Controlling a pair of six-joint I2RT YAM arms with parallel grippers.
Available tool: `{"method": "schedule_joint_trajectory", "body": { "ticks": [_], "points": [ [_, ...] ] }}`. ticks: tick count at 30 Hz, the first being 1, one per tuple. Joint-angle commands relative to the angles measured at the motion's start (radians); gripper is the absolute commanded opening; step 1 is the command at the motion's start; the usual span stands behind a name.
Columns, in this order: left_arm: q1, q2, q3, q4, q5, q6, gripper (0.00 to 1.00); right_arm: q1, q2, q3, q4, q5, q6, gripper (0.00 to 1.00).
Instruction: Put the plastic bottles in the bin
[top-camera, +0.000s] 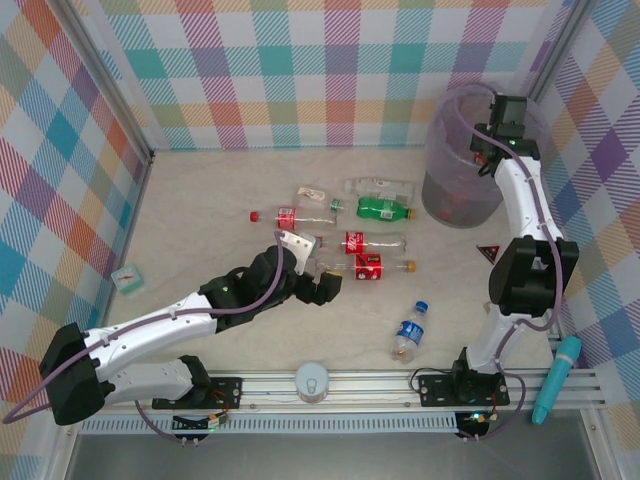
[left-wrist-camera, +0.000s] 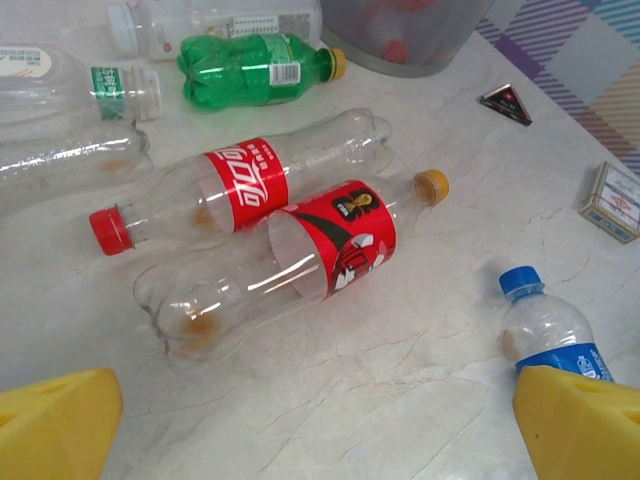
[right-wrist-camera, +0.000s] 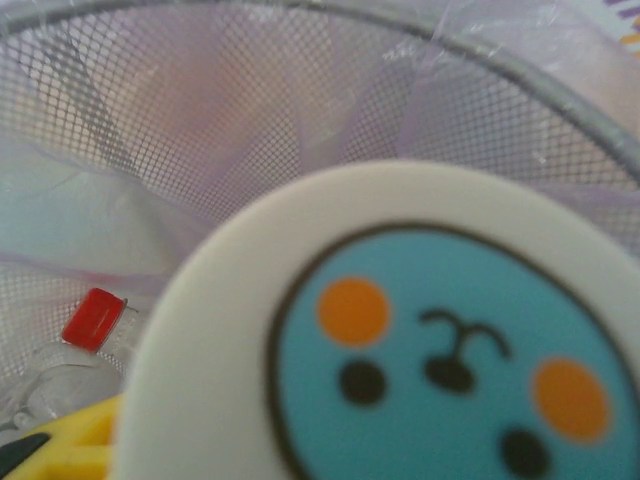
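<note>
- Seven plastic bottles (top-camera: 372, 242) lie on the tabletop (top-camera: 200, 200): three red-labelled, two clear with pale labels, one green bottle (top-camera: 385, 210) and one blue-labelled bottle (top-camera: 408, 333).
- One bin (top-camera: 440, 150) stands at the far right corner, with one red-capped bottle (right-wrist-camera: 95, 318) visible inside it.
- Left hand (top-camera: 312, 266): its two yellow fingers (left-wrist-camera: 60, 410) are spread wide apart, hovering just beside two red-labelled bottles.
- Right hand (top-camera: 483, 152) hangs over the bin. A round white disc with a teal face (right-wrist-camera: 440, 350) blocks its camera, so I cannot tell its grip.
- One teal cube (top-camera: 128, 277) sits well apart at the left.
</note>
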Motion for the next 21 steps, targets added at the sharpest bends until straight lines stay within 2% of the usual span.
{"method": "schedule_joint_trajectory", "body": {
  "ticks": [1,14,17,21],
  "points": [
    [-0.004,0.031,0.042,-0.053,-0.025,-0.011,1.00,-0.005,0.003,-0.018,0.037,-0.006,0.013,0.59],
    [-0.007,0.138,0.080,-0.023,0.030,0.021,1.00,-0.005,-0.041,0.034,-0.030,-0.037,0.014,0.83],
    [-0.033,0.202,0.133,-0.045,0.025,0.039,1.00,-0.004,-0.089,0.053,-0.081,-0.077,0.034,0.87],
    [-0.108,0.352,0.273,-0.120,0.004,0.074,1.00,0.001,-0.204,0.023,-0.138,-0.128,0.092,0.92]
  ]
}}
